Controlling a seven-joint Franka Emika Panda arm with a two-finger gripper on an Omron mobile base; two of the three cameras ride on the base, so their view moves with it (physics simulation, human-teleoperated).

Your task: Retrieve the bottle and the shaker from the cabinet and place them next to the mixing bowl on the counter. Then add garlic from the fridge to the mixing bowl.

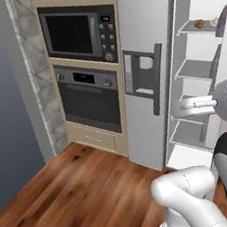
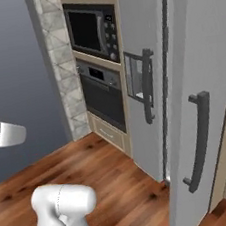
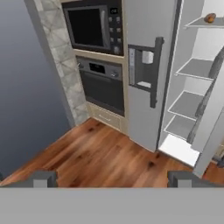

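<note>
Hand view: empty tool (image 3: 112, 178) spread wide before open fridge (image 3: 192, 87), garlic (image 3: 210, 18) top shelf.

No text I can read anywhere. Up ahead of my fingers the microwave (image 3: 94, 27) has a small display and button panel, the oven (image 3: 101, 84) below it a dark display strip; both too blurred to make out any digits or labels.

Glossy white rounded arm (image 1: 189, 197) links, dark joints, small dark grey gripper (image 3: 113, 178) fingertips.
</note>
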